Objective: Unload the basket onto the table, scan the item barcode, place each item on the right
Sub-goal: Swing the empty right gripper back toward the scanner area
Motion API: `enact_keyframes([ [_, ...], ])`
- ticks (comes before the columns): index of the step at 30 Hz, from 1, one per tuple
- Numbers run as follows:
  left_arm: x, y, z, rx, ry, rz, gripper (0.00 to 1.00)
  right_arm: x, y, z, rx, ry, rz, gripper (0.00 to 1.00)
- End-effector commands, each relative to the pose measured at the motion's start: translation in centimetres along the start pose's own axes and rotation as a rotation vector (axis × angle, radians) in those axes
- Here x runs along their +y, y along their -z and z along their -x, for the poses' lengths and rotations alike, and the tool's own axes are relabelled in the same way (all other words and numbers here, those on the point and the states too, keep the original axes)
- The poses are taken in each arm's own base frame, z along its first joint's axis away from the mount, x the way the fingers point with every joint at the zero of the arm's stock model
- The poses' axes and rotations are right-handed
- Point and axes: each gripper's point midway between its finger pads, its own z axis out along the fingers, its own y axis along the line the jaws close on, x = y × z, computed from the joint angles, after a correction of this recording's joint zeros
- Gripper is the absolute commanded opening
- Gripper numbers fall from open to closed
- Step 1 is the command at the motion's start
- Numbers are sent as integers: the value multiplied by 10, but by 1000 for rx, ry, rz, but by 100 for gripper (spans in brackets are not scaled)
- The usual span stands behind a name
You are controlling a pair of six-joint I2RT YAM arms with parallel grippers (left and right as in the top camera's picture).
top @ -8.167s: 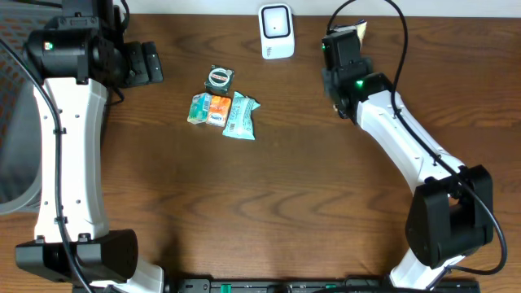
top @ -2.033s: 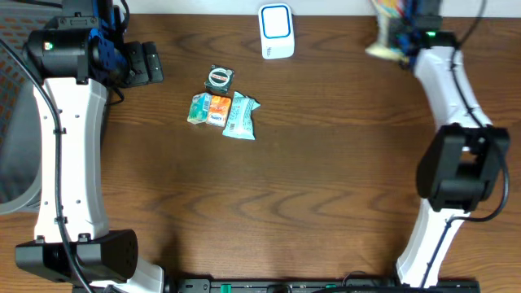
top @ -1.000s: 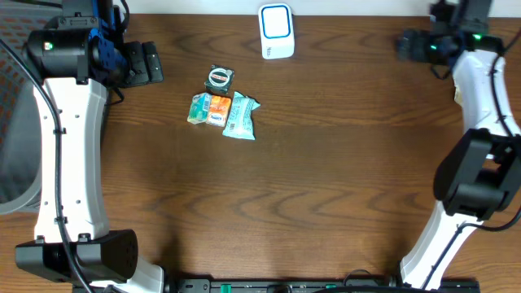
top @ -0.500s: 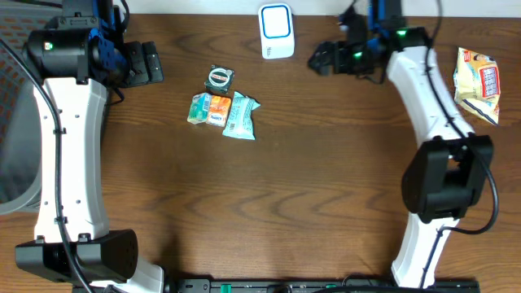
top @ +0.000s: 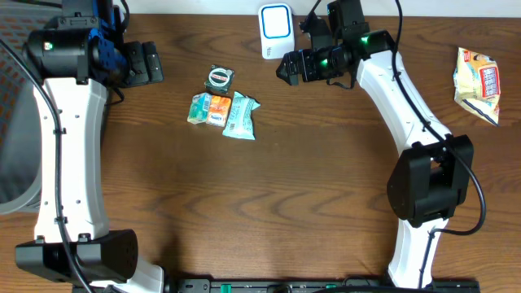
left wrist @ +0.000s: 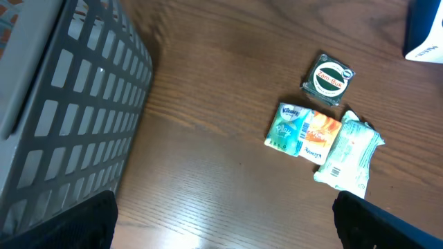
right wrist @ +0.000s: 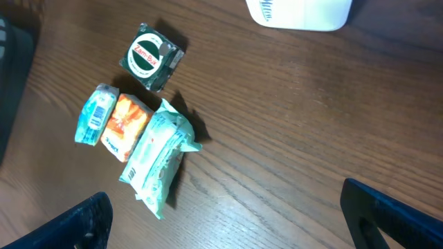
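Observation:
A white and blue scanner stands at the table's back edge. To its left lie three items: a dark square pack with a round logo, a green and orange tissue pack and a teal wipes pack. My right gripper hovers open and empty just right of the scanner, above bare wood, with the teal wipes pack ahead of its fingers. My left gripper is open and empty at the back left, away from the tissue pack.
A yellow snack packet lies at the far right of the table. A grey mesh basket stands on the table's left side. The brown wooden table spreads out in front of the items.
My right arm swung from the far right back toward the scanner, leaving the yellow snack packet on the table at the right. The left arm has not moved.

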Motion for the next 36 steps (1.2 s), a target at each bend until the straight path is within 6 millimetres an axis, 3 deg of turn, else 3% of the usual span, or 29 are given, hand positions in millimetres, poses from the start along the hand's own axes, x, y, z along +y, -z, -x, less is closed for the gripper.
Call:
enact_keyframes([
  [1, 4, -3, -1, 6, 12, 19, 98, 5, 7, 5, -19, 0, 2, 99],
  [36, 4, -3, -1, 6, 12, 19, 98, 3, 7, -5, 19, -16, -6, 99],
])
